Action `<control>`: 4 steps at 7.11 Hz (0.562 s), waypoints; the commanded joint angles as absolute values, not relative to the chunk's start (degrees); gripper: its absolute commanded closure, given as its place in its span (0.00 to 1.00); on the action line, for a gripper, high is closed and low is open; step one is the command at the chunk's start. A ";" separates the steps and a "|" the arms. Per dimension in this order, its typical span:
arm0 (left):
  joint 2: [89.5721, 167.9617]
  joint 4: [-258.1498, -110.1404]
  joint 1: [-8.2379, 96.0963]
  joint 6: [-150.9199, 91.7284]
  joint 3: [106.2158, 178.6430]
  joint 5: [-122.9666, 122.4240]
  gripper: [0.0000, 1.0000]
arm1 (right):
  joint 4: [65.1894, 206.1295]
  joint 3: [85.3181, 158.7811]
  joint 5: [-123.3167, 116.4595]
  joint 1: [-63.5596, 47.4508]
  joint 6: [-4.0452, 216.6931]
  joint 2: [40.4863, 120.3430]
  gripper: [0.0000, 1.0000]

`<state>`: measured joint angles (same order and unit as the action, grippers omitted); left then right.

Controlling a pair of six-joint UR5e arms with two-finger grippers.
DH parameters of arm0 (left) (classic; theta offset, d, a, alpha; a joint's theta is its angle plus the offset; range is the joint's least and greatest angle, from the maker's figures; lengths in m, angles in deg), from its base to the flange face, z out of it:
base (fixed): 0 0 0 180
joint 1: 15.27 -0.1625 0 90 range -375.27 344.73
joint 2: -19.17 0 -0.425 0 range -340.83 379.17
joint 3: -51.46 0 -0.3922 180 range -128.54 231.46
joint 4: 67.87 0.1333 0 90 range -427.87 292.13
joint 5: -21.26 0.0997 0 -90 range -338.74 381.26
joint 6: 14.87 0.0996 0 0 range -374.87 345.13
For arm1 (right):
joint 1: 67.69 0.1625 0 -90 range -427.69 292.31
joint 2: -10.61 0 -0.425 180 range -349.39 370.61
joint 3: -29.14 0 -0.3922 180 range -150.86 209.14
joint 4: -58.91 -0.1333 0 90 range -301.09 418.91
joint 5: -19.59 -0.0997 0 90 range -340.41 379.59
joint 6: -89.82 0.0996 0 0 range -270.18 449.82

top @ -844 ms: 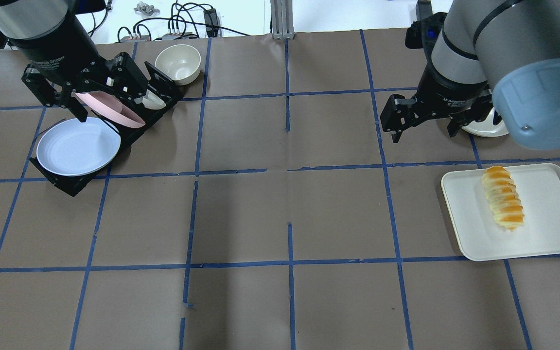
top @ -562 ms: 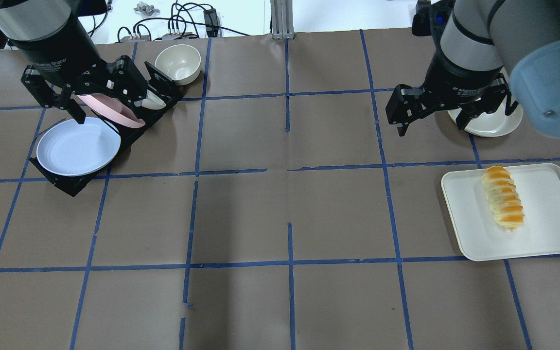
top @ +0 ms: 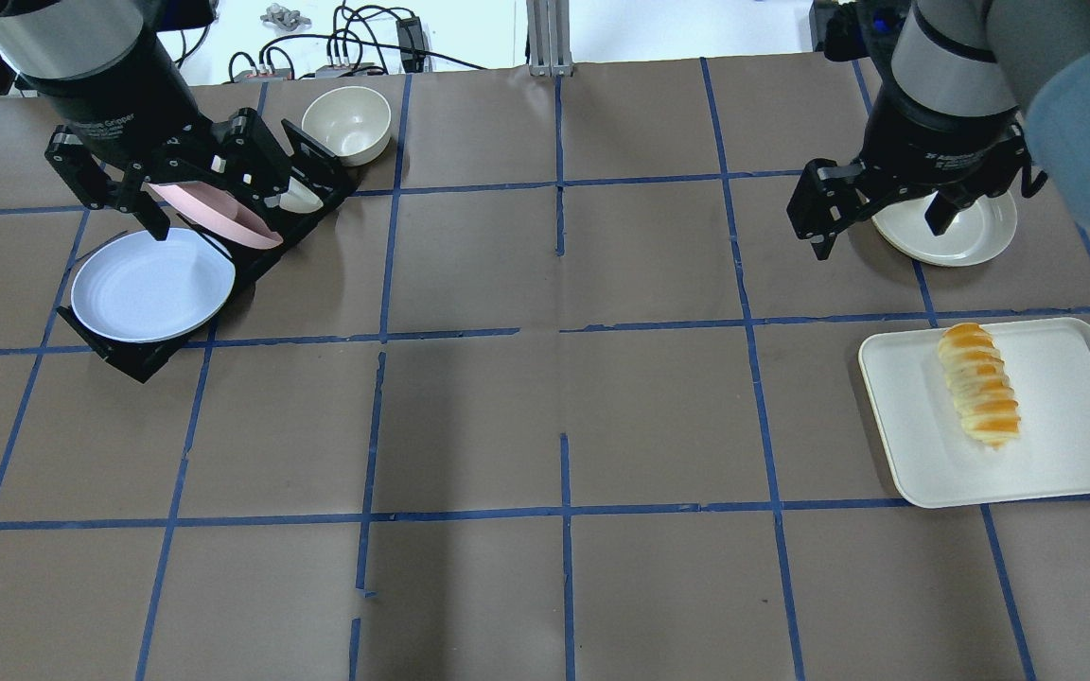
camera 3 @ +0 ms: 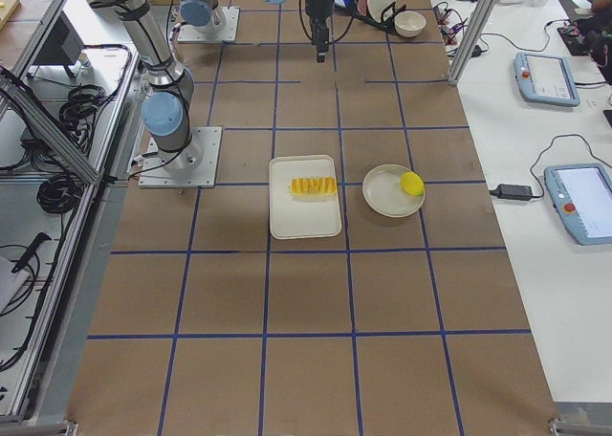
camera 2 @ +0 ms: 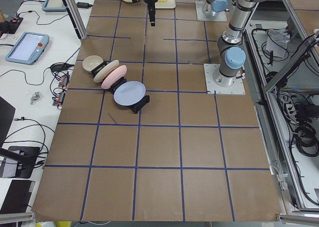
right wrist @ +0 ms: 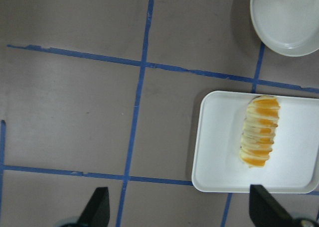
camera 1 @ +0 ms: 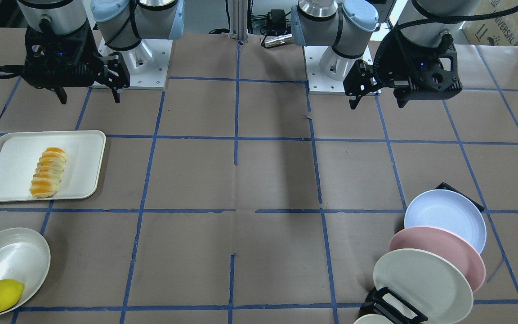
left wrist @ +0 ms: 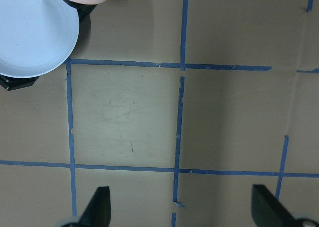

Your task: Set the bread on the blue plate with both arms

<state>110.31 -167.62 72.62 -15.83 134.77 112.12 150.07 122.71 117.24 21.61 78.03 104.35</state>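
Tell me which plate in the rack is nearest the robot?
The blue plate; the pink plate and cream plate sit farther away behind it.

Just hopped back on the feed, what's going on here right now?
Nothing is grasped yet. The bread lies on the white tray on the robot's right side. The blue plate sits in the black rack on its left side, next to the pink plate. Both end effectors are open and empty: the right end effector hangs in the air near the tray, and the left end effector hangs near the rack. The bread has not been picked up.
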 commanded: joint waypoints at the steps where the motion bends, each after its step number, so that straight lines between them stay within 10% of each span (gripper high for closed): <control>1: 110.40 -167.45 72.62 -15.83 134.69 112.05 0.00 | 160.90 130.77 119.17 12.44 65.69 104.03 0.06; 4: 110.32 -167.53 72.71 -15.83 134.69 111.96 0.00 | 189.51 152.65 118.30 -1.56 57.39 100.64 0.11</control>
